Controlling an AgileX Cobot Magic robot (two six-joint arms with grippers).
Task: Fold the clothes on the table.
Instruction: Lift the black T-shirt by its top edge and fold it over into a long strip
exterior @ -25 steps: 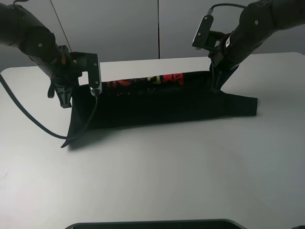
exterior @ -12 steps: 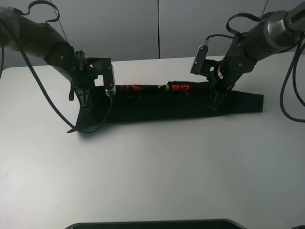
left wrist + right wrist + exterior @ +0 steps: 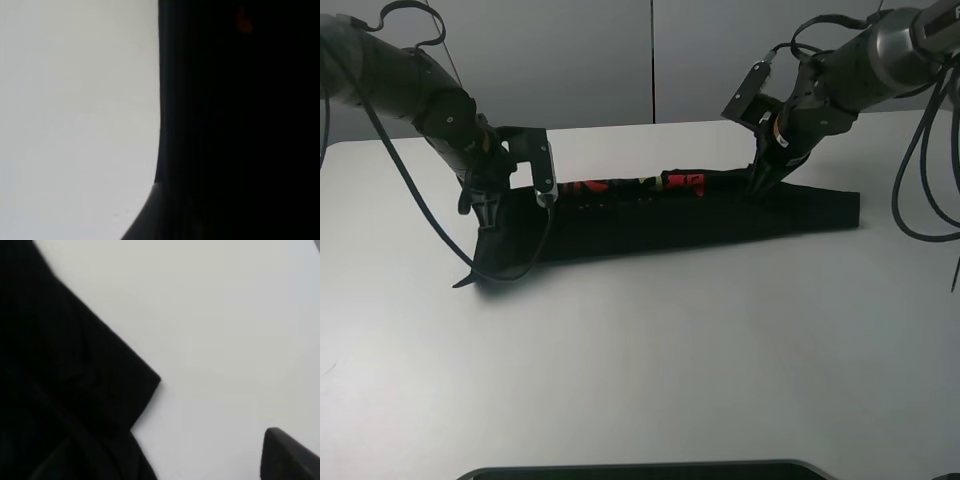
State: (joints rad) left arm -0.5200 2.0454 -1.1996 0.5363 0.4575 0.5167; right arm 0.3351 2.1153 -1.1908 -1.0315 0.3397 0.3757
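Observation:
The black T-shirt [image 3: 670, 215] lies on the white table [image 3: 650, 360] as a long narrow band, with a strip of red and yellow print [image 3: 630, 184] along its far edge. My left gripper [image 3: 485, 207] is down at the band's left end; its wrist view shows only black cloth [image 3: 240, 120] beside bare table [image 3: 75, 110], so its jaws are hidden. My right gripper [image 3: 758, 186] is at the far edge, right of the middle. Its wrist view shows one finger [image 3: 290, 455] standing apart from the cloth [image 3: 60, 390], with bare table between them.
One sleeve end [image 3: 840, 210] reaches right, and a pointed corner [image 3: 470, 275] trails off at the left front. A loose black cable [image 3: 420, 225] hangs from the left arm onto the table. A dark edge [image 3: 640, 470] runs along the front.
The shirt was already a long narrow band a second ago and has barely changed shape. Both grippers have come down and back towards the far edge; the right one has since risen slightly.

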